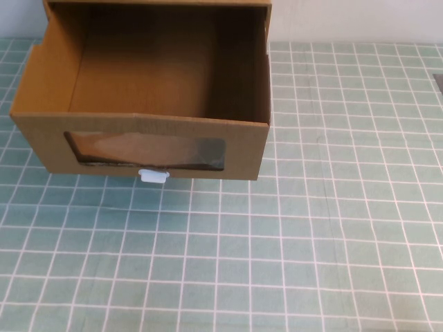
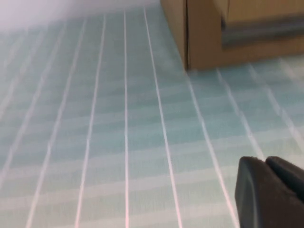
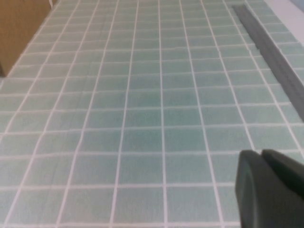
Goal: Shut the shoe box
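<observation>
The shoe box (image 1: 149,104) sits pulled open on the green-gridded table (image 1: 311,242), pull tab (image 1: 153,176) facing out; the left gripper (image 2: 270,192) and right gripper (image 3: 270,190) hang low over bare table. Whether either is parted or closed, I cannot tell.

Table (image 1: 332,235) covered with a pale green mat ruled in white grid lines. Pale, plain wall (image 1: 360,21) runs along the table's far edge. Dark grey strip (image 3: 270,57) lies along the mat near its right edge. Lighting even and soft.
</observation>
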Robot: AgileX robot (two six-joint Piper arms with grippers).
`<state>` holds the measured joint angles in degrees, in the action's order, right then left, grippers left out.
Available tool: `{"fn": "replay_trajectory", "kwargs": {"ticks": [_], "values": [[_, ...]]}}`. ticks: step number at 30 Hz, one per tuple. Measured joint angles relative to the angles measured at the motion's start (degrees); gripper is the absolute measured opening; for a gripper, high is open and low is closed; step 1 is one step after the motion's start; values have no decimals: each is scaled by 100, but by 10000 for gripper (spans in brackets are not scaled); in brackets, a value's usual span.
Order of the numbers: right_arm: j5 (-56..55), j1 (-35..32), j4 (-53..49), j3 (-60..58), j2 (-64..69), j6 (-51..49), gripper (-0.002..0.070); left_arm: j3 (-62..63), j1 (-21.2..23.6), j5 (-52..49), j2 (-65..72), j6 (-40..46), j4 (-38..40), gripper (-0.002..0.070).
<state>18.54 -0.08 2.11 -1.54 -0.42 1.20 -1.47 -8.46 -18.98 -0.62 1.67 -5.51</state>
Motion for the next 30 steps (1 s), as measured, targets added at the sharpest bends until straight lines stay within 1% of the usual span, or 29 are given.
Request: {"fn": "replay_trajectory", "kwargs": {"ticks": [2, 5, 11, 13, 17, 26, 30], "values": [[-362, 0, 8, 0, 0, 0, -14, 0, 0, 398, 0, 0, -8, -5], [-1249, 0, 12, 0, 0, 0, -14, -3, 0, 1174, 0, 0, -8, -5], [-3515, 0, 36, 0, 0, 0, -14, -3, 0, 3285, 0, 0, -8, -5], [-4089, 0, 47, 0, 0, 0, -14, -3, 0, 3812, 0, 0, -13, -5], [-4672, 0, 59, 0, 0, 0, -14, -3, 0, 4128, 0, 0, -26, -5], [-4751, 0, 59, 0, -13, 0, -14, -3, 0, 4151, 0, 231, -26, -5], [-5224, 0, 157, 0, -22, 0, -14, -3, 0, 4177, 0, 231, -35, -5]]}}
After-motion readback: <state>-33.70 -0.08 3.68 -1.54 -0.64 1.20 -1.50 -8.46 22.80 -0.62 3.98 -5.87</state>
